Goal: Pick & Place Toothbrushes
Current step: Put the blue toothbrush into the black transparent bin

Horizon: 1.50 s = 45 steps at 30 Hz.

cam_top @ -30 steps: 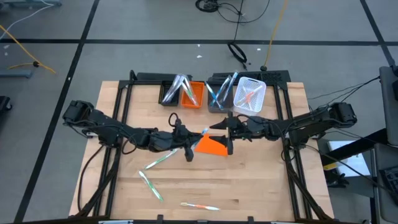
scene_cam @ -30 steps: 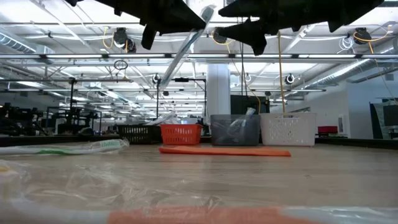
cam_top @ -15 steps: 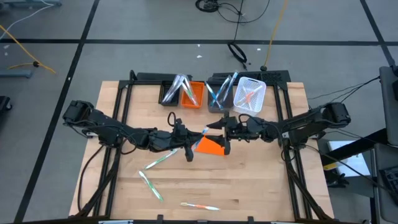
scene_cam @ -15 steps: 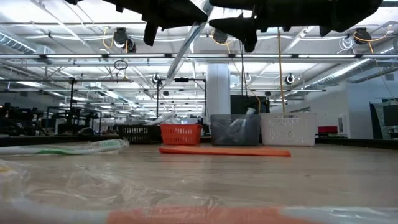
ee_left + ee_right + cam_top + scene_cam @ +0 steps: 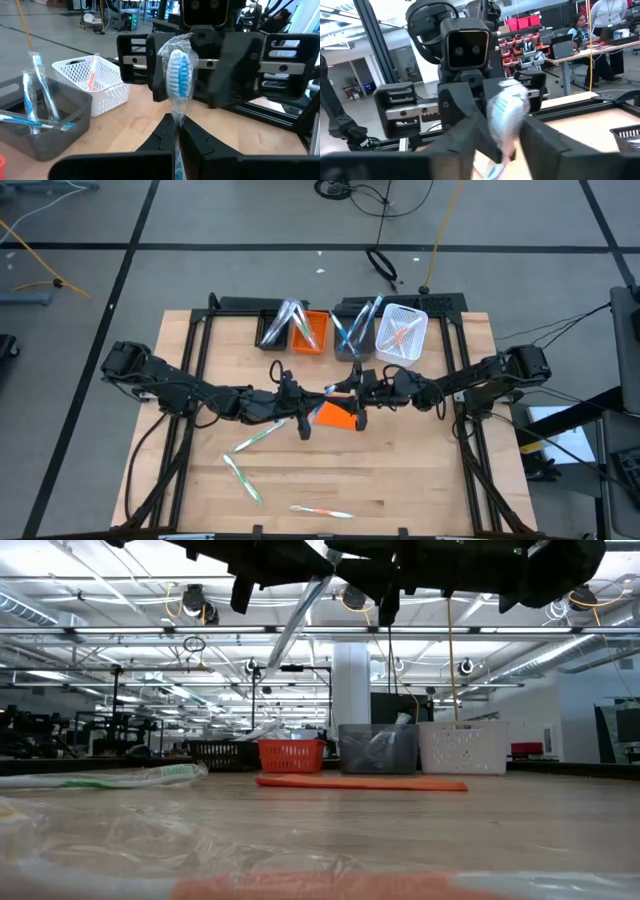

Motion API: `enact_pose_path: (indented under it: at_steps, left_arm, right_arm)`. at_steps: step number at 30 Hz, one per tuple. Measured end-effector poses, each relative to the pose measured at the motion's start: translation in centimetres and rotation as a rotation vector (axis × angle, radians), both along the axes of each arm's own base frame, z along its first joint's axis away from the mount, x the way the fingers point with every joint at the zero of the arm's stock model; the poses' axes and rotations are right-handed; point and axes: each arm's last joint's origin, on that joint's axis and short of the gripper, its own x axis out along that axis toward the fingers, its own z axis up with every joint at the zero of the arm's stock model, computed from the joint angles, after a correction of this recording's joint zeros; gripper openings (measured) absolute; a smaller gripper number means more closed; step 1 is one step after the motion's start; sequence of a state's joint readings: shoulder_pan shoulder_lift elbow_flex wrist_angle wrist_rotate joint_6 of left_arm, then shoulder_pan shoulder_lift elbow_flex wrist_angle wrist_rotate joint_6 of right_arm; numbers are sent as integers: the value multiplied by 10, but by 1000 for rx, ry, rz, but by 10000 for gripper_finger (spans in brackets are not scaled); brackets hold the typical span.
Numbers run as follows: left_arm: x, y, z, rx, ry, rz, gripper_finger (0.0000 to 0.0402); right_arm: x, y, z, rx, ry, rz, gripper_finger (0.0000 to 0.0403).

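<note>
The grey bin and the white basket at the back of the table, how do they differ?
The grey bin has solid dark walls; the white basket is open mesh. The grey bin holds several blue-accented toothbrushes; the white basket shows only an orange-red one. The grey bin sits left of the white basket in the high view. Both stand side by side along the table's far edge.

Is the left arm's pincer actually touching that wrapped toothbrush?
Touching. In the left wrist view the left pincer is shut on the wrapped toothbrush, its two dark fingers pressed against the handle from both sides, bristle end standing up.
</note>
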<state>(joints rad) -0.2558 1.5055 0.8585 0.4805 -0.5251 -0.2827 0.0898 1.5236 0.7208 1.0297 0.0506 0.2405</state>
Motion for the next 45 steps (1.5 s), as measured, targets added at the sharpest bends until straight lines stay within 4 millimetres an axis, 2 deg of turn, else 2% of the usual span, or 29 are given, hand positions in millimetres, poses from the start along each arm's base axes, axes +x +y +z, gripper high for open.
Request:
enact_pose_path:
  at_steps: [5, 6, 13, 21, 25, 36, 41, 45]
  left_arm:
    - [0, 0, 0, 0, 0, -2, 11]
    - [0, 0, 0, 0, 0, -4, 12]
    - [0, 0, -1, 3, 13, -5, 3]
    - [-1, 0, -6, 16, 65, -3, 39]
    - [-1, 0, -5, 54, 67, -5, 79]
    - [-2, 0, -8, 126, 120, -17, 223]
    - [-3, -1, -10, 81, 131, -22, 252]
    - [-4, -1, -13, 34, 149, -14, 256]
  right_arm:
    - [0, 0, 0, -45, 1, -6, 28]
    - [0, 1, 0, -56, 1, -8, 18]
    - [0, 1, -2, -68, 19, -6, 15]
    - [1, 1, -4, -74, 43, -5, 15]
    - [-2, 0, 0, -74, 45, -4, 15]
    - [-19, -3, 16, -88, 125, -9, 15]
    - [-28, -8, 27, -99, 128, -32, 15]
    - [-35, -21, 35, -98, 121, -85, 15]
